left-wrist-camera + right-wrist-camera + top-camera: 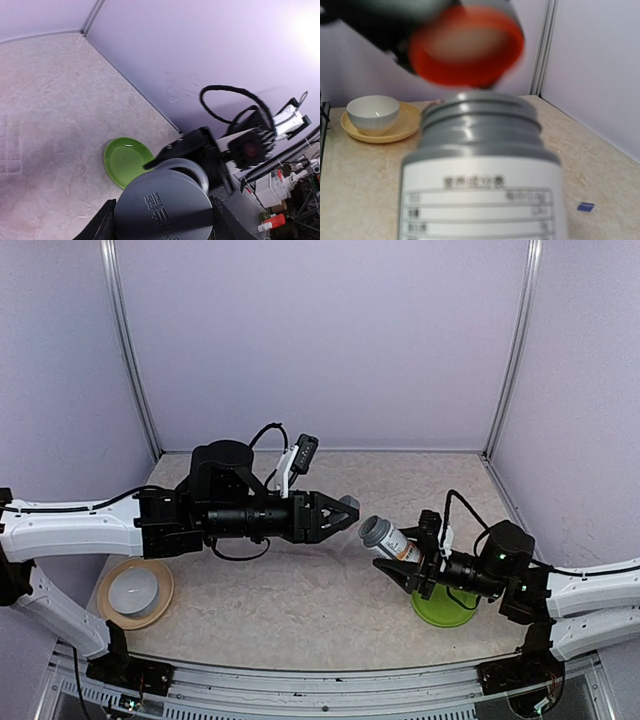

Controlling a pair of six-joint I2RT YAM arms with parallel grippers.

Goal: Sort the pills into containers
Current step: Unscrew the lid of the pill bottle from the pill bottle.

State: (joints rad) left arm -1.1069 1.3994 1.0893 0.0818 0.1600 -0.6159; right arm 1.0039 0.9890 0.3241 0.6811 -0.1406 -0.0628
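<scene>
Gray cap (347,505) is off the bottle (383,535). The left fingers (336,516) pinch the cap and hold it just beside the bottle's open top. The right fingers (408,556) pinch the bottle and tip it toward the left arm. Both things are up off the surface (300,590), near the green plate (448,612).

I think the bottle is held with its mouth bare so the cap can go on or come off. The cap is close by and moving fast.

The top view shows both arms at once, and the bowl (135,587) far off to the left. Only the right wrist view shows that the cap is orange inside and that the bottle's neck has ridges. The left wrist view shows the cap's flat top. No view shows any pills.
</scene>
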